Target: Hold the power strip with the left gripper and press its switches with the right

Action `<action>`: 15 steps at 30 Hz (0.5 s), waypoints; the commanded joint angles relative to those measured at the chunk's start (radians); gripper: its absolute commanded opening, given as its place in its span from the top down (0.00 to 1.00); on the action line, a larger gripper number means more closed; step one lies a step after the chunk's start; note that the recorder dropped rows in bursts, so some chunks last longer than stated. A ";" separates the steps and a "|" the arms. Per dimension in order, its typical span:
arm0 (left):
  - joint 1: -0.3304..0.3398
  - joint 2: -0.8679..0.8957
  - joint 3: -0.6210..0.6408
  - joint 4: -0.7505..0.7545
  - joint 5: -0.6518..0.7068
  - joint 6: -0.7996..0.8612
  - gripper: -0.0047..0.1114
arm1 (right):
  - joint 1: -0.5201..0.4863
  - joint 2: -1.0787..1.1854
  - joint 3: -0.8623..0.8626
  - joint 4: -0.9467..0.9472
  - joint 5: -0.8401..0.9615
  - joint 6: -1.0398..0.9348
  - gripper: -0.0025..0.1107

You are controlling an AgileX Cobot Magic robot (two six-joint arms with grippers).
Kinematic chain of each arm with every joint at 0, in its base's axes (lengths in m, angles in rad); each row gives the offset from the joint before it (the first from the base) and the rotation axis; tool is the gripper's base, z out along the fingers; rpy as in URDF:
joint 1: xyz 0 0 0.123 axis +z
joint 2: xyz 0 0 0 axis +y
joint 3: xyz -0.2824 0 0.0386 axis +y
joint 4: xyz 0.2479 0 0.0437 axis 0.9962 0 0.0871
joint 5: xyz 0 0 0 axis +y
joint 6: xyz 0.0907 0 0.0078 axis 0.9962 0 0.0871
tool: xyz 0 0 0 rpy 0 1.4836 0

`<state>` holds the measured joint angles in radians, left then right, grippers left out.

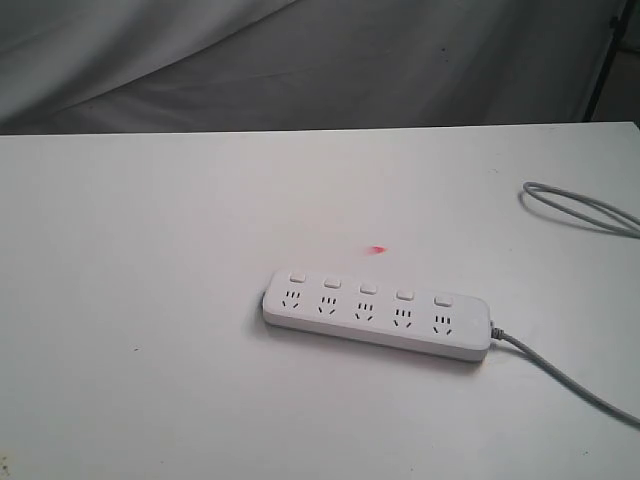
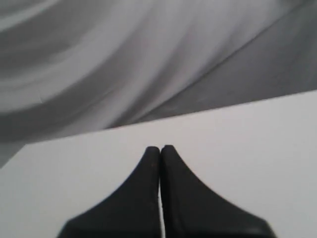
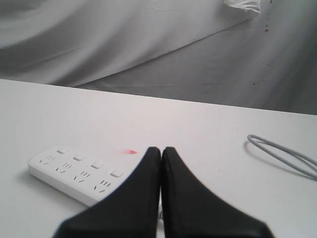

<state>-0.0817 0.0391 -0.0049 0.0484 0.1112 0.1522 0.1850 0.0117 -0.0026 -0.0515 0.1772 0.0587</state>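
Note:
The white power strip [image 1: 378, 314] lies flat on the table, right of centre, its grey cord [image 1: 570, 378] leaving its right end. Its five small white switches [image 1: 368, 288] run in a row above the sockets. Neither arm shows in the exterior view. In the right wrist view my right gripper [image 3: 161, 149] is shut and empty, hovering beside the power strip [image 3: 69, 174], whose switches [image 3: 97, 164] lie close to the black fingers [image 3: 143, 193]. In the left wrist view my left gripper [image 2: 160, 148] is shut and empty over bare table, and the strip is out of that view.
A separate loop of grey cable [image 1: 580, 208] lies at the table's right edge; the grey cable loop [image 3: 282, 155] also shows in the right wrist view. A small red spot [image 1: 378, 249] marks the table behind the strip. A grey draped cloth [image 1: 300, 60] hangs behind the table [image 1: 150, 300].

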 commanded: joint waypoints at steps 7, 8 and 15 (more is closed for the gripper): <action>0.002 -0.004 0.005 0.008 -0.409 -0.152 0.96 | -0.008 -0.007 0.003 0.001 -0.001 0.002 0.98; 0.002 -0.004 0.005 0.008 -0.460 -0.245 0.96 | -0.008 -0.007 0.003 0.001 -0.001 0.002 0.98; 0.002 -0.004 0.005 0.014 -0.598 -0.544 0.96 | -0.008 -0.007 0.003 0.001 -0.001 0.002 0.98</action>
<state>-0.0817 0.0391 -0.0049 0.0554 -0.4684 -0.3163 0.1850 0.0117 -0.0026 -0.0515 0.1772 0.0587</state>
